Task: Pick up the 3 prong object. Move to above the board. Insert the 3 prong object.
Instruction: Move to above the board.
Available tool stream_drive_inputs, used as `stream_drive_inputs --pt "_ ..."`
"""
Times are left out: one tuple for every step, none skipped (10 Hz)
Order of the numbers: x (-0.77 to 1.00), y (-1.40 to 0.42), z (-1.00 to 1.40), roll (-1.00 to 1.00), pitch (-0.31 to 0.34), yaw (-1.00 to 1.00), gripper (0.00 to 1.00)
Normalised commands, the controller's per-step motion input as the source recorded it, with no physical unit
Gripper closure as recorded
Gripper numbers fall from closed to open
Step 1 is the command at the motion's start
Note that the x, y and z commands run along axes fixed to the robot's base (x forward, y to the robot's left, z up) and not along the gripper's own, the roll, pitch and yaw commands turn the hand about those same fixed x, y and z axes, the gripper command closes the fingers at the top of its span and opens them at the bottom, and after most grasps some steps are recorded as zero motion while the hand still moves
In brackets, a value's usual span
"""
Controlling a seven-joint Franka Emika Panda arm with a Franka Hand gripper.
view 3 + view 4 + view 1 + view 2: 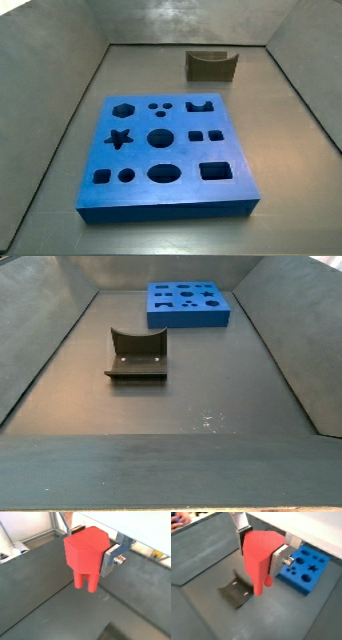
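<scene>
My gripper [91,548] is shut on the 3 prong object [85,554], a red-orange peg with a blocky body. Its thin prongs [87,582] point down toward the grey tray floor. The silver fingers [279,561] clamp its body from two sides in both wrist views [260,552]. The peg [256,559] hangs above the floor, apart from the board [304,568]. The board is a thick blue block with many cutouts, lying flat in both side views [167,150] [187,304]. Neither the gripper nor the peg shows in the side views.
The dark fixture [136,356] stands on the tray floor away from the board; it also shows in a wrist view [238,593] below the peg and in a side view [210,66]. Sloped grey tray walls [60,110] enclose the floor.
</scene>
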Motion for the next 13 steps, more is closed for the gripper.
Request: stream_drive_inputs --pt "0.10 -1.00 -0.10 -0.09 0.149 -0.03 1.00" --pt "0.10 -1.00 -0.10 -0.04 0.128 -0.02 1.00" --pt "0.10 -1.00 -0.09 -0.03 0.117 0.00 1.00" --pt "0.11 -1.00 -0.09 -0.03 0.100 0.00 1.00" --pt "0.12 -1.00 -0.09 -0.02 0.094 0.00 1.00" --pt "0.14 -1.00 -0.09 -0.01 0.081 0.01 1.00" --pt "0.14 -1.00 -0.09 -0.02 0.077 0.00 1.00" --pt "0.16 -1.00 -0.08 0.00 0.060 0.00 1.00" --pt "0.17 -1.00 -0.08 0.00 0.056 0.01 1.00" --pt "0.20 -1.00 -0.08 0.01 0.050 0.01 1.00" --pt "0.19 -0.81 -0.06 0.02 0.048 0.01 1.00" --pt "0.16 -0.53 -0.04 0.03 0.045 0.01 1.00" --pt "0.12 -0.31 -0.02 0.04 0.043 0.01 1.00"
